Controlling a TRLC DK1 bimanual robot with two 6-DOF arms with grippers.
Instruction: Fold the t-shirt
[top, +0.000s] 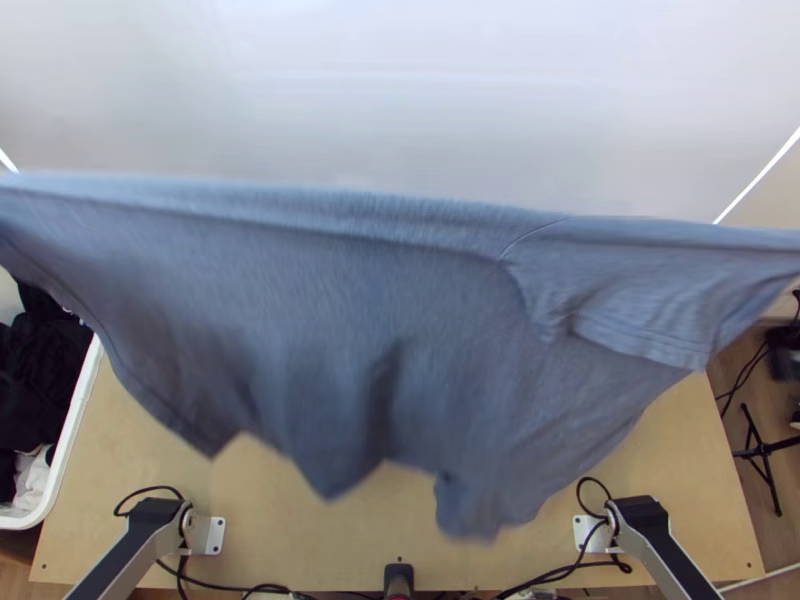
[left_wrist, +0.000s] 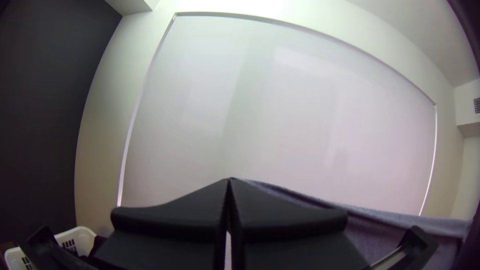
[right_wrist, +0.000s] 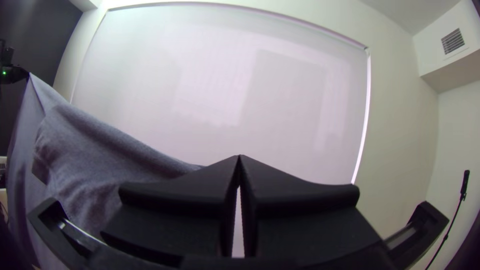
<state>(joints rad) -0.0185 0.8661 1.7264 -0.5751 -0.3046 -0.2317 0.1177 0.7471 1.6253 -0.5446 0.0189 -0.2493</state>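
Blue-grey cloth t-shirt stretched in the air from 9 to 3 o'clock, lower edge draped unevenly, sleeve hung toward 3 | light wooden table partly covered from view | white plastic basket with dark and white cloth placed near 8 | white-and-black arms mounted: left between 7 and 8, right between 4 and 5

The t-shirt hangs above the table, the basket at left

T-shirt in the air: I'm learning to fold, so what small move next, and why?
Probably lower the left gripper and right gripper together towards the table: they hold the t-shirt taut between them, and its loose lower part hangs unevenly above it.
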